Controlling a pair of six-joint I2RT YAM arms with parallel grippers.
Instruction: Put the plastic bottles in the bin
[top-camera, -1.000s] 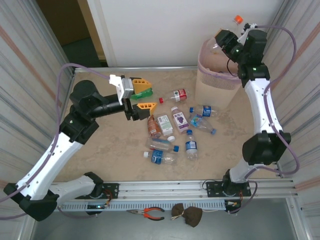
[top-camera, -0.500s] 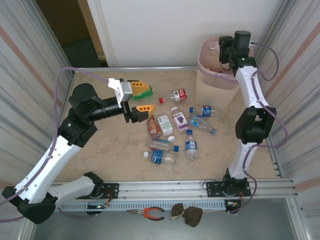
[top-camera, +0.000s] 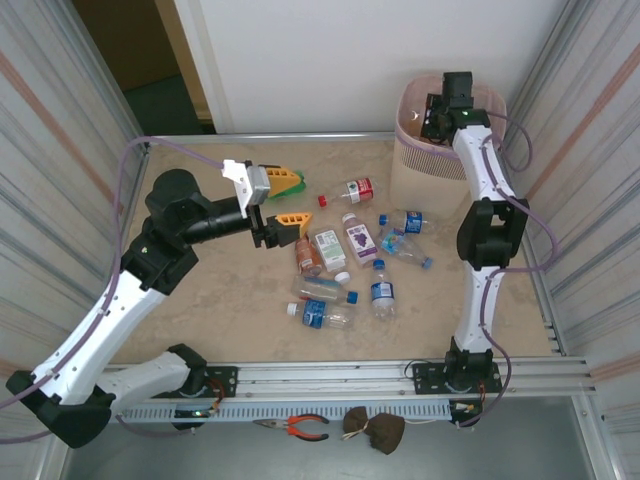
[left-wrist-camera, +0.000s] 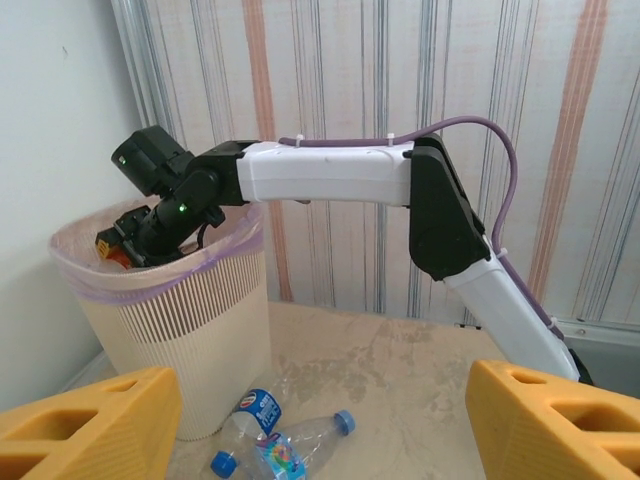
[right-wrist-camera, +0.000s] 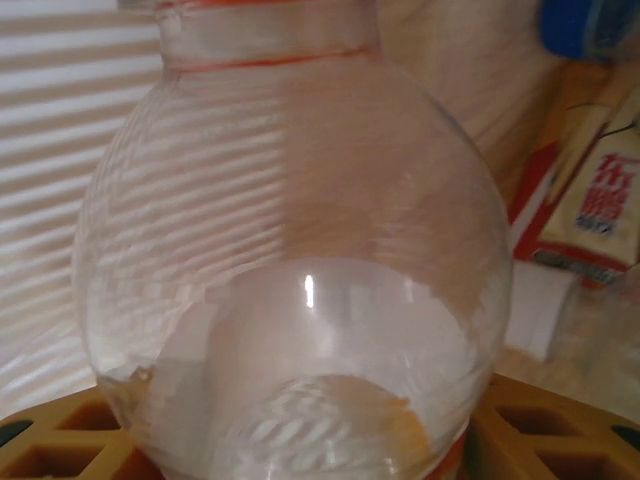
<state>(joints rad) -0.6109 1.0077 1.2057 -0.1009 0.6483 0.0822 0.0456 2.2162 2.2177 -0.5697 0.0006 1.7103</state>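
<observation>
Several plastic bottles (top-camera: 357, 238) lie scattered mid-table; two more, with blue caps (left-wrist-camera: 245, 425), rest beside the bin. The pale pink slotted bin (top-camera: 440, 150) stands at the far right corner, and it rises at the left in the left wrist view (left-wrist-camera: 180, 320). My right gripper (top-camera: 438, 108) reaches down into the bin's mouth. It is opening around a clear round bottle (right-wrist-camera: 290, 260) with an orange neck ring, and its yellow fingers (right-wrist-camera: 60, 445) sit on either side of the bottle's base. My left gripper (top-camera: 287, 199) hovers open and empty above the table, left of the bottles, facing the bin.
Inside the bin, a red-and-white labelled item (right-wrist-camera: 590, 200) and a blue cap (right-wrist-camera: 585, 25) lie below the round bottle. The right arm (left-wrist-camera: 330, 170) arches over the bin's rim. Striped walls close in both sides. Pliers (top-camera: 298, 427) lie in front of the rail.
The right arm has swung from above the bin's far rim down into its mouth, carrying the bottle. The left gripper has barely shifted.
</observation>
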